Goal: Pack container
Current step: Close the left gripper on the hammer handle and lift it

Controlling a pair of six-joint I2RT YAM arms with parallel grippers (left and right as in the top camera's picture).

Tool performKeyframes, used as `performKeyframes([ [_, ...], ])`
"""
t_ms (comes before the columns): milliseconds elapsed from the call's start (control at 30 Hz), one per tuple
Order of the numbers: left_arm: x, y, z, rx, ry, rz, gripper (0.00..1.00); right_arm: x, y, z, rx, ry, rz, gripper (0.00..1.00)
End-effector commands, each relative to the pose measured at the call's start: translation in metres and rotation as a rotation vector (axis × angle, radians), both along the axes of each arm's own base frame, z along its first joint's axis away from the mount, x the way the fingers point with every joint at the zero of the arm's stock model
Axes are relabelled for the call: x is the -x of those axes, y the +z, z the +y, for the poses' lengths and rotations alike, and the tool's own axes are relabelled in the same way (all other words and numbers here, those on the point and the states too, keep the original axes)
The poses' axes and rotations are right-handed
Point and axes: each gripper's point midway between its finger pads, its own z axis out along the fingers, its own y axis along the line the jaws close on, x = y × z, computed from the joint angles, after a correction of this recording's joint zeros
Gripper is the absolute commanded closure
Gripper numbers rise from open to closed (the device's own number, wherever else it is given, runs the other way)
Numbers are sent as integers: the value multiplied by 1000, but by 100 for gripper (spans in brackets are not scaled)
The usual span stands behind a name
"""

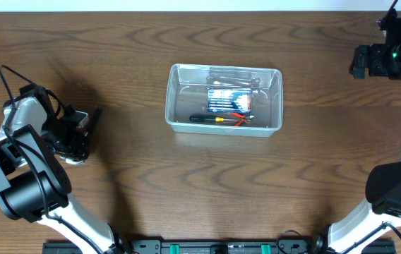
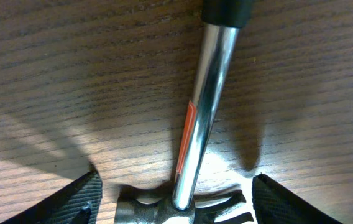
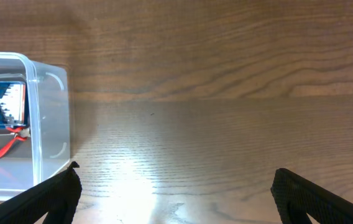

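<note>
Two grippers spread — left gripper (image 2: 176,193) astride hammer (image 2: 204,106), right gripper (image 3: 176,186) over table (image 3: 226,124); container (image 1: 225,66) long axis left-right in overhead view.

Sharp pictures; wrist-light glare pools on table (image 3: 133,180).

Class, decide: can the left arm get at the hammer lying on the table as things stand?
Probably yes: the left gripper hangs over the hammer, jaws open either side of its shaft, with nothing in between.
</note>
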Motion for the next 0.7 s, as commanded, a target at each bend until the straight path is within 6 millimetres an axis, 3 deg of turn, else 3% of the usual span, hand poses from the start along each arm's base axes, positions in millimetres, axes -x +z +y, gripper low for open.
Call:
performKeyframes([
  [0, 5, -8, -2, 15, -2, 30, 32, 1, -2, -3, -6, -24, 10, 1],
  [133, 5, -8, -2, 15, -2, 30, 41, 1, -2, -2, -8, -31, 11, 1],
  [333, 5, -8, -2, 15, -2, 30, 47, 3, -3, -2, -10, -30, 16, 1],
  [667, 5, -8, -2, 12, -2, 26, 49, 3, -3, -2, -10, -31, 17, 1],
])
